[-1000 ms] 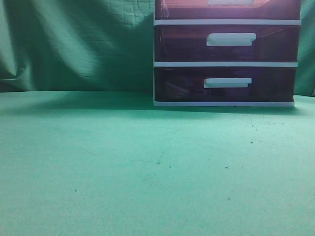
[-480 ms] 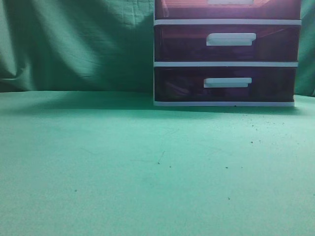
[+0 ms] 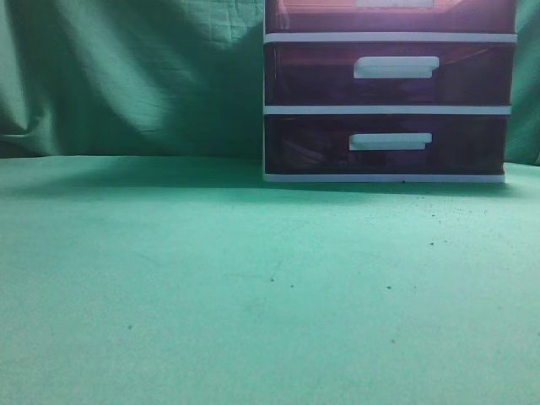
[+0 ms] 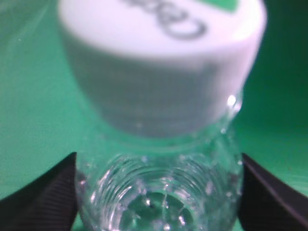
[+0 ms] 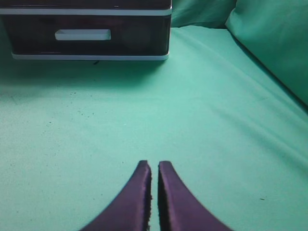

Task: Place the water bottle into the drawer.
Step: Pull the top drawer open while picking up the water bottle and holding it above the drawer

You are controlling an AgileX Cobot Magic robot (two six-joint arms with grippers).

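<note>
Left gripper (image 4: 159, 192) clamps the water bottle (image 4: 159, 144) just below its white cap (image 4: 163, 62), presumably for carrying; right gripper (image 5: 154, 180) idles, fingers nearly together, empty; the drawer (image 3: 390, 15) at exterior view's top edge looks closed

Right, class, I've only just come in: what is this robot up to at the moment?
The left hand has a clear water bottle with a white cap between its fingers, seen close up from the wrist view. The right hand is shut and empty, low over the green table cloth. Ahead stands the drawer unit; the top drawer is cut off by the frame edge, so whether it is open cannot be told. The bottle is not yet in it.
</note>
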